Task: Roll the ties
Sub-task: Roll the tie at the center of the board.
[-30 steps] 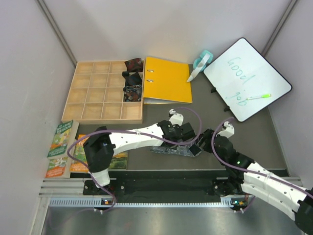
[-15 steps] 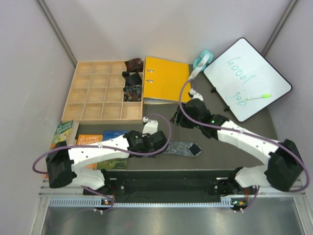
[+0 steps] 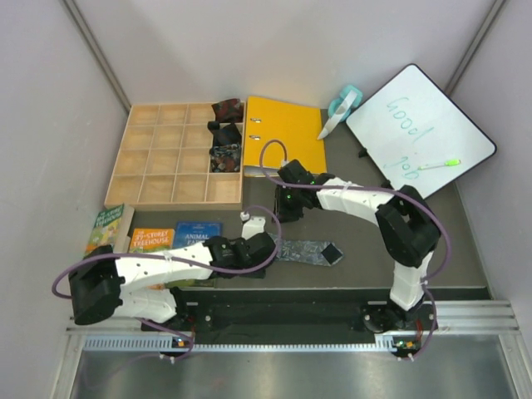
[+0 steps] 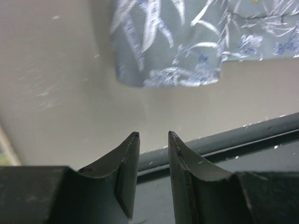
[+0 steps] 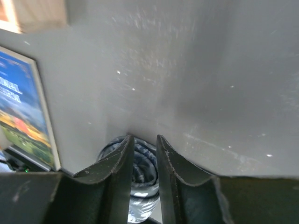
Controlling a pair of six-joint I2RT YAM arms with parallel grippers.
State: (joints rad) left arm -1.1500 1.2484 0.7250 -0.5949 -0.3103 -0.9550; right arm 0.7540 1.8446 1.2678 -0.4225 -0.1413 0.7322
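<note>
The grey-blue tie lies partly rolled at the middle of the front edge of the surface, dark tip to the right. Both arms have changed place: the left gripper, narrow and empty, now waits near its left end, and the right gripper, also narrowed, has swung in behind it. A rolled piece of the same fabric shows through its gap; whether it is pinched I cannot tell. The rolling seems well under way
</note>
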